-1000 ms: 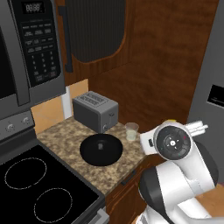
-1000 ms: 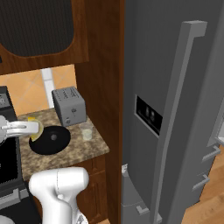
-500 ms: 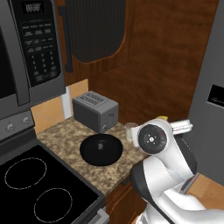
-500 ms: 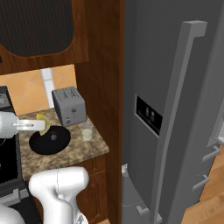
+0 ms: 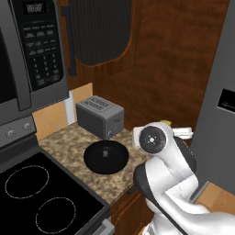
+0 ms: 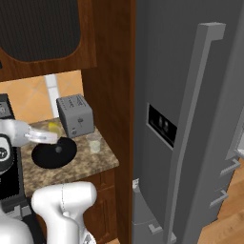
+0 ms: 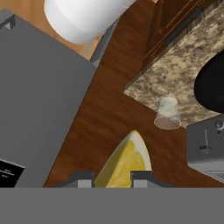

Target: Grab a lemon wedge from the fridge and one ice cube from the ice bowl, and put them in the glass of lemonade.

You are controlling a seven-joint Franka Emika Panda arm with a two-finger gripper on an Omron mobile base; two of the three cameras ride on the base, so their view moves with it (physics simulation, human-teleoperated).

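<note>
The tool [image 7: 113,178] is clamped on the lemon wedge [image 7: 124,162], whose yellow flesh juts out between the two dark fingertips [image 7: 83,179]. Seen along the tool, the glass of lemonade [image 7: 167,114] stands ahead of it and slightly to the right, near the corner of the speckled surface [image 7: 175,74]. The ice bowl [image 7: 213,87] lies just beyond the glass, and the grey toaster [image 7: 206,144] sits close beside both. The fridge [image 7: 39,100], door open, rises off to the tool's left.
</note>
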